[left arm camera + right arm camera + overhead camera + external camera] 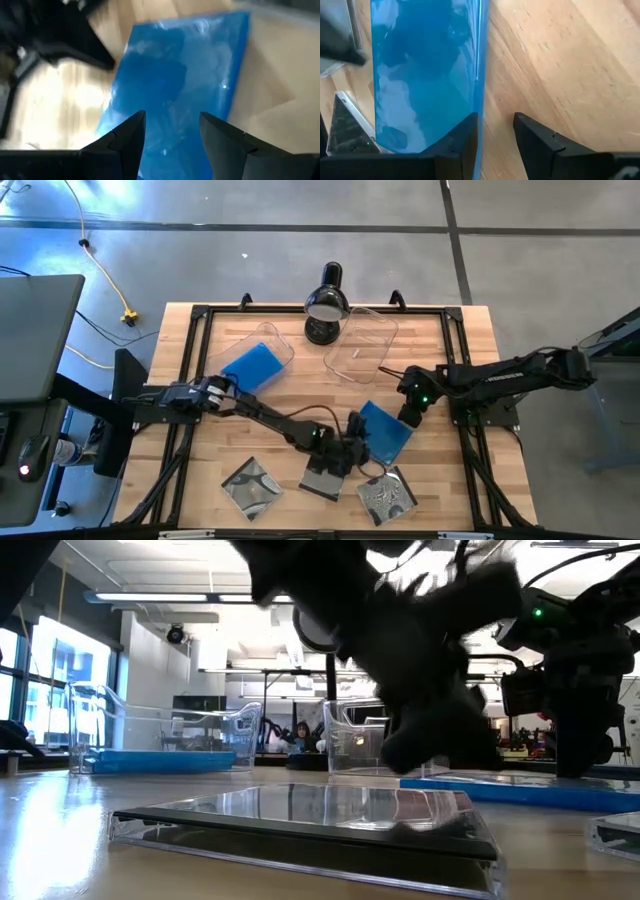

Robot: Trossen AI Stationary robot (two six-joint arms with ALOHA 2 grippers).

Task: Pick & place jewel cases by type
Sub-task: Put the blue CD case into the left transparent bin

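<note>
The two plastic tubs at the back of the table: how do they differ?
The left tub holds a blue jewel case; the right tub looks empty. The left tub sits left of the black lamp, the right tub on its right. Both are clear plastic.

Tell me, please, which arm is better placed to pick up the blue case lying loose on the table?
Probably the left. The left gripper is open right over the blue case. The right gripper is open at that case's edge, mostly over bare table.
</note>
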